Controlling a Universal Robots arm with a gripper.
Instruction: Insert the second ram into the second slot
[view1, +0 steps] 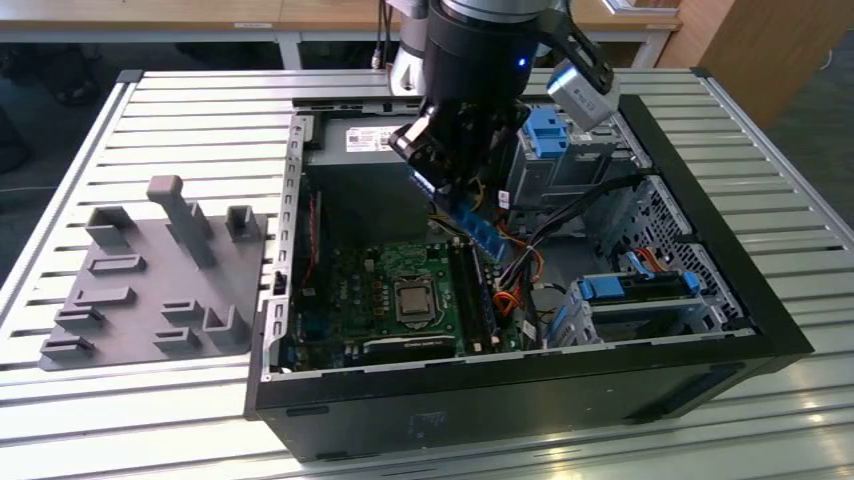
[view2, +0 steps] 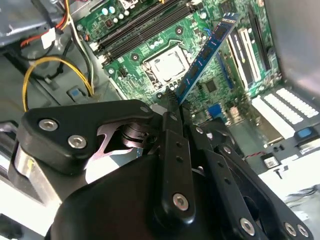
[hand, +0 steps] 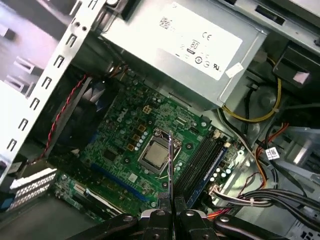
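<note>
Exterior view: an open computer case (view1: 534, 400) lying on a slatted worktop (view1: 200, 100), with a grey fixture tray (view1: 147, 270) beside it toward the exterior view's left. Above the case, the hand (view1: 461, 195) closed on the second ram (view1: 481, 232), gripping it partway along. Stick tilted, lower end reaching down over the green motherboard (view1: 360, 290), near the memory slots (view1: 474, 290) but not seated in any of them; no telling from here whether the tip touches. Processor socket (view1: 411, 298) just beside the slots, toward the exterior view's left. Second wrist view: black fingers (view2: 170, 135) of the hand (view2: 175, 102) clamped partway along the second ram (view2: 207, 52), blue board and dark chips facing the camera, far end free above the motherboard (view2: 215, 87). Processor socket (view2: 167, 62) beside the stick, memory slots (view2: 145, 25) just beyond the socket, a yellow cable (view2: 55, 62) looping off to the side. First wrist view: second ram (hand: 171, 160) seen edge-on as a thin line rising from the closed hand (hand: 172, 214), lined up between the processor socket (hand: 155, 154) and the memory slots (hand: 200, 162), running at an angle to the slots. Grey power supply (hand: 175, 45) beyond the motherboard (hand: 125, 135).
</note>
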